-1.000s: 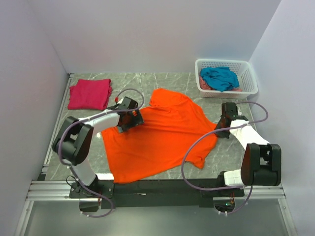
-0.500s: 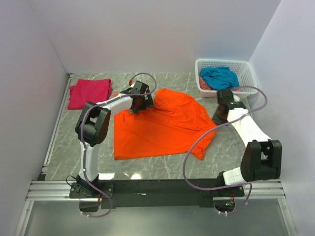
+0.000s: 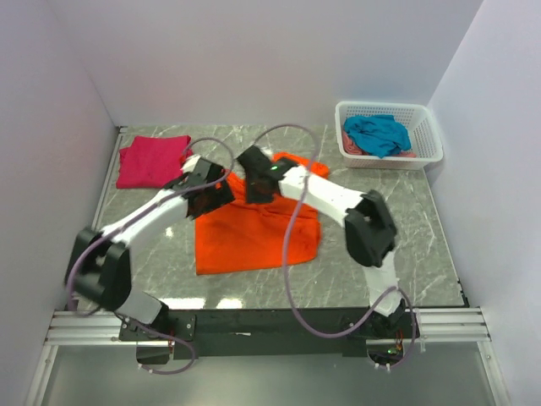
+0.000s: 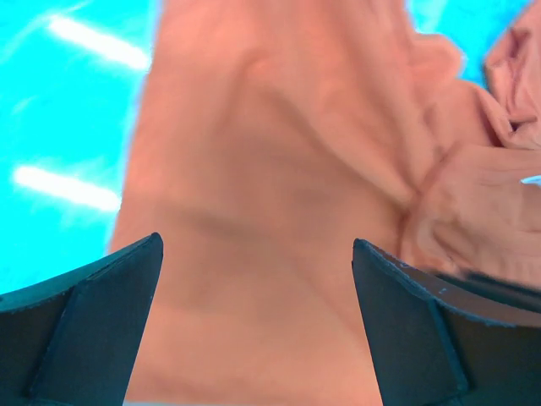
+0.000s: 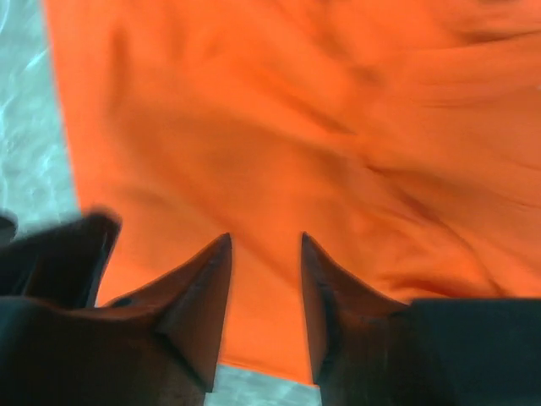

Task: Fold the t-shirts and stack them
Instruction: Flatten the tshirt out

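Over the bright orange cloth t-shirt mid-frame on the counter, the left gripper gapes wide; the right gripper, narrowly parted, hovers empty.

Around the orange t-shirt, the table lay bare at 6 o'clock, and again at 3 beyond the right arm's elbow. At 12 the left gripper and right gripper crowded close together over its far edge. The left arm barred 9, the magenta t-shirt lay at 10, and the white basket at 2.
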